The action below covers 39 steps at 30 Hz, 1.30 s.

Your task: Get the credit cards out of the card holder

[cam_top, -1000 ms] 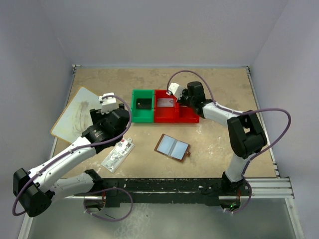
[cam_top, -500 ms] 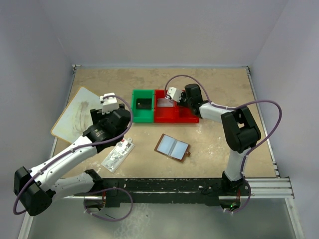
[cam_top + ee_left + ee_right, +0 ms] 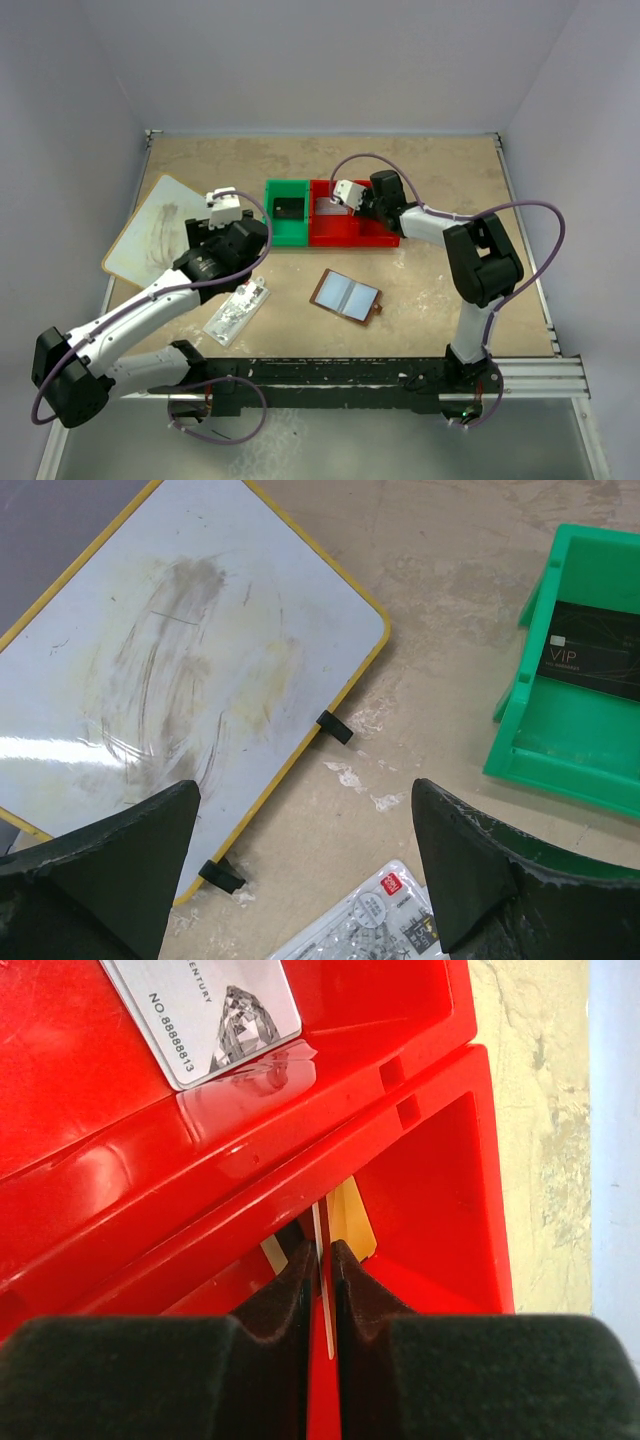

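Your right claw (image 3: 320,1252), pinched on a thin card (image 3: 318,1222) over the red bin (image 3: 375,232), sits nearer. The open card holder (image 3: 346,295) lies at six o'clock on the tabletop (image 3: 440,180), its long axis running ten-to-four. Your left claw (image 3: 305,788) gapes wide.

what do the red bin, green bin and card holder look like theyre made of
Red bin: glossy moulded plastic; its wall mirrors the silver card. Green bin: smooth plastic too, with moulded edges and a soft sheen. Card holder: brown rim looks like leather or imitation, pale bluish pockets like clear plastic film, though it is small in the top view.
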{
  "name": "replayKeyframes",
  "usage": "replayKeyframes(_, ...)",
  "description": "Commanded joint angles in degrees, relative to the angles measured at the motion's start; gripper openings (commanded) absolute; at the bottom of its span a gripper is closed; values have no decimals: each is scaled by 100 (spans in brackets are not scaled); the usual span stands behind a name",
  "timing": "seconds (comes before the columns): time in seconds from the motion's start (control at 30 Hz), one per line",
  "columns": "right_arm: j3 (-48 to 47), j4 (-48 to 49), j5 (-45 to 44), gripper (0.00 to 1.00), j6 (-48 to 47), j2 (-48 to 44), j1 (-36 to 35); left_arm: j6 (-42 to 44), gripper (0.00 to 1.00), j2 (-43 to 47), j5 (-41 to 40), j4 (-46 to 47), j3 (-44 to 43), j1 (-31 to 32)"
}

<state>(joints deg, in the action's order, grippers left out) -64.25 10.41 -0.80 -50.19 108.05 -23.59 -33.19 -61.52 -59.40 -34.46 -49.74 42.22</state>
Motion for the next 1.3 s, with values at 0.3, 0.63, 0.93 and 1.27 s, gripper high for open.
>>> replayKeyframes(0.3,-147,-94,6,0,148,-110,82,154,84,-64,-140,-31,-180,-21)
replayKeyframes(0.63,376,373,399,0,-399,-469,129,172,84,-122,-156,-77,-213,-25)
replayKeyframes(0.93,526,550,1154,0,-1202,-464,265,197,83,-139,-151,-70,-216,-21)
replayKeyframes(1.27,470,582,1347,0,-1451,-217,357,208,83,-148,-150,-83,-227,-23)
